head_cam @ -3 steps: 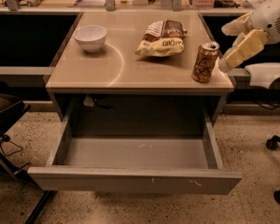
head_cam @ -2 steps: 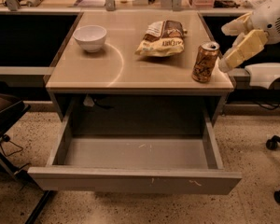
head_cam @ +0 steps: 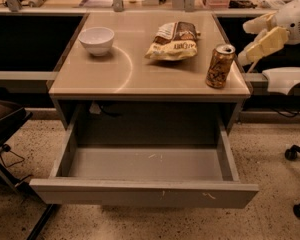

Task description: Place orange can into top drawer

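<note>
Three items rest on the table point(head_cam: 140, 76): a white bowl point(head_cam: 96, 39) at the rear left, a yellow-and-brown snack bag point(head_cam: 174, 40) lying flat near the rear centre, and the orange can point(head_cam: 220, 66) standing upright at the front right corner, close to the right edge. The can's silver top faces up. My tool point(head_cam: 244, 44) hangs off the right side of the table, just beside the can but apart from it, at about the height of the can's top. Tool state: wide. Its two pale yellow fingers point(head_cam: 265, 40) are spread with a dark gap between them, their tips point left toward the can, and they grip nothing. My white arm point(head_cam: 297, 16) runs from the tool to the right edge of the view. Below the tabletop, the top drawer point(head_cam: 140, 194) is pulled well out toward the camera, its grey floor exposed. Its flat front panel bears small white scuffs. The can is on the table, above and behind the drawer's right side. Black caster wheels point(head_cam: 291, 154) stand on the speckled floor point(head_cam: 270, 149) at the right.
</note>
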Robot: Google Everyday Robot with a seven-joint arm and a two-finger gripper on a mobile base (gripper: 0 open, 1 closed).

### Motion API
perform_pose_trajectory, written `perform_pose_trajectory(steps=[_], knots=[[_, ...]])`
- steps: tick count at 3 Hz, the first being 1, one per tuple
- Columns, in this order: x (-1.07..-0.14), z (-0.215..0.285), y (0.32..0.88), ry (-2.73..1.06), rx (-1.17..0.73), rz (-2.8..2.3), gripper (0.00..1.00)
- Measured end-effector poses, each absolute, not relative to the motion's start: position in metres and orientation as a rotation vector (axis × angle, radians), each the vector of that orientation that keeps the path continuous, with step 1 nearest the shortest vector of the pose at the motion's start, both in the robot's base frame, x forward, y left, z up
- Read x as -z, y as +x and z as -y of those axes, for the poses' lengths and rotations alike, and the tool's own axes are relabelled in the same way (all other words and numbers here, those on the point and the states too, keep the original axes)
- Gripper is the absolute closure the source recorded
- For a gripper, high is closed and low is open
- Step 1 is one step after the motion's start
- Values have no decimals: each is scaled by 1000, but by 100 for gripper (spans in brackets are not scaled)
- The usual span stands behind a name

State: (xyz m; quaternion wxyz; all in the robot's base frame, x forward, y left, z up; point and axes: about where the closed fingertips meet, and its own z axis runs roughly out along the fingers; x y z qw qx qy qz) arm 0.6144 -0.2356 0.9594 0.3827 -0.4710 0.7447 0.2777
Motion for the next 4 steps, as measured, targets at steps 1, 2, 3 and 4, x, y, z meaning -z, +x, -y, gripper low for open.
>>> perform_pose_trajectory(steps=[1, 2, 3, 4], knots=[[-969, 239, 652, -1178, -638, -1811, 0], [-975, 240, 655, -1174, -626, -1799, 0], [-949, 242, 651, -1163, -668, -1847, 0], [-913, 232, 650, -1146, -765, -1880, 0]])
